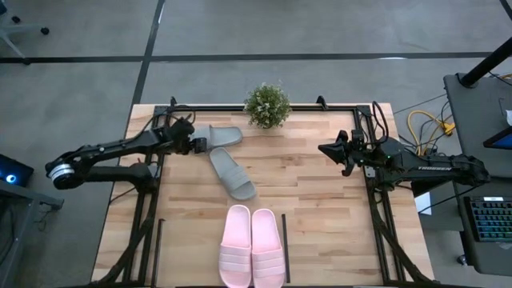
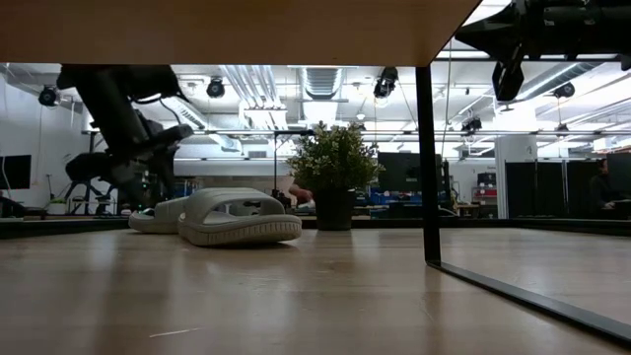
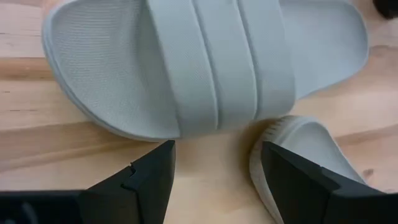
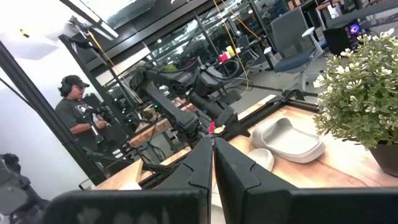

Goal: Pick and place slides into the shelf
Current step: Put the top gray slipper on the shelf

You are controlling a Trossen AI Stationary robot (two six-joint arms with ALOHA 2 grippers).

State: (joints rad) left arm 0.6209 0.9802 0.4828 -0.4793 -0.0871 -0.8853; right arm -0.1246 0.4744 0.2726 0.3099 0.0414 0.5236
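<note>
Two grey-green slides lie sole-down on the table. One slide (image 1: 222, 136) (image 3: 205, 62) sits near the far edge. The other (image 1: 233, 174) (image 2: 237, 217) lies slanted just nearer, its end (image 3: 292, 155) close to the first. My left gripper (image 1: 200, 144) (image 3: 214, 168) is open and low, right in front of the far slide's side, its fingers short of the slide. The pink pair (image 1: 252, 246) lies side by side at the near edge. The shelf shows as a black upright bar (image 2: 426, 168) under a wooden board. My right gripper (image 1: 326, 150) (image 4: 213, 162) is shut and raised at the right.
A small potted plant (image 1: 266, 104) (image 2: 333, 177) stands at the middle of the far edge, just right of the far slide. Black arm frames run along both table sides. Bare wood lies between the grey slides and my right arm. A person (image 4: 78, 112) stands beyond the table.
</note>
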